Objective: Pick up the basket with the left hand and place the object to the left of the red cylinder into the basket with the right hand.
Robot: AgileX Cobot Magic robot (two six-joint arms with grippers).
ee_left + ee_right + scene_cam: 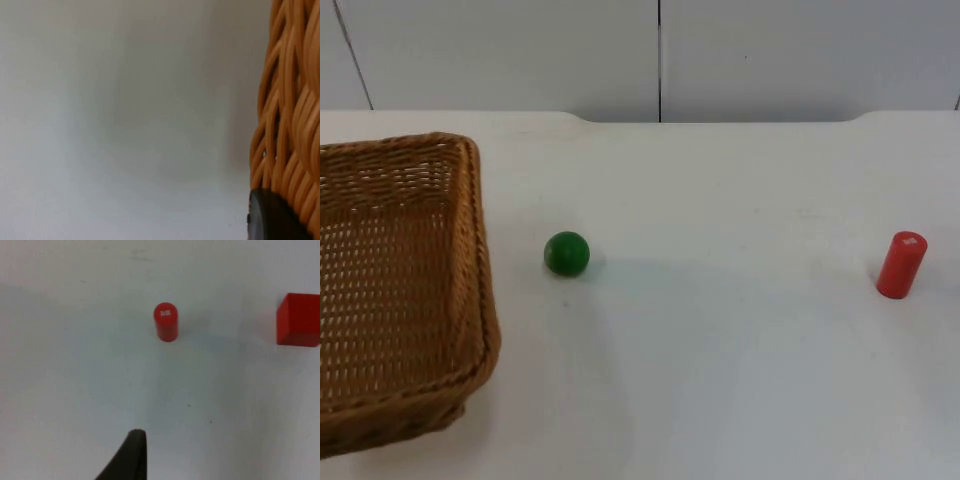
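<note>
Wicker basket (400,290): sitting at the table's left edge, one black fingertip (272,217) of your left gripper lying against its woven wall; whether those fingers are gripping the rim, you cannot tell. Green ball (566,253): lying just right of the basket, well left of the red cylinder (901,265); this is your target, and it is likely to roll under a misaligned pinch. Right gripper: hovering near the cylinder, spread impossible to tell. Red cube (298,320): standing beyond the cylinder; you are risking a wrong pick among the red pieces.
</note>
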